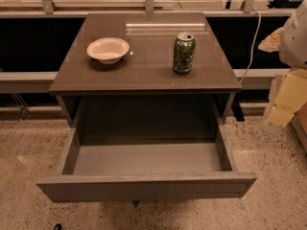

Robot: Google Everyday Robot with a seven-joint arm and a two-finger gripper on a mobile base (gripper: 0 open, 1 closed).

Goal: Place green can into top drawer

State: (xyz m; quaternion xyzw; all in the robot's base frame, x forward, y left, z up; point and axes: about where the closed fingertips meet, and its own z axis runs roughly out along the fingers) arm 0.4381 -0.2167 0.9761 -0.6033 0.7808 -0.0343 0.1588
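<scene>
1. Two objects stand on the flat dark grey-brown top of the square cabinet: a small dark green mottled drink can and a shallow round white bowl.
2. The green can stands upright on the right half of the cabinet top, its silver rim and pull tab facing up. Nothing holds or touches it.
3. The white bowl sits on the left half of the cabinet top, well apart from the can.
4. The wide shallow grey-brown top drawer is pulled fully out from the cabinet's front. Its plain flat front panel is nearest the camera and its lighter grey inner floor is exposed.
5. The pale cream, blocky gripper hangs off the cabinet's right side, beyond the corner and partly cut by the frame edge. It is well apart from the can and the drawer, and it is open.
6. Speckled beige stone flooring surrounds the cabinet, and a thin white cable runs down along its right side.
</scene>
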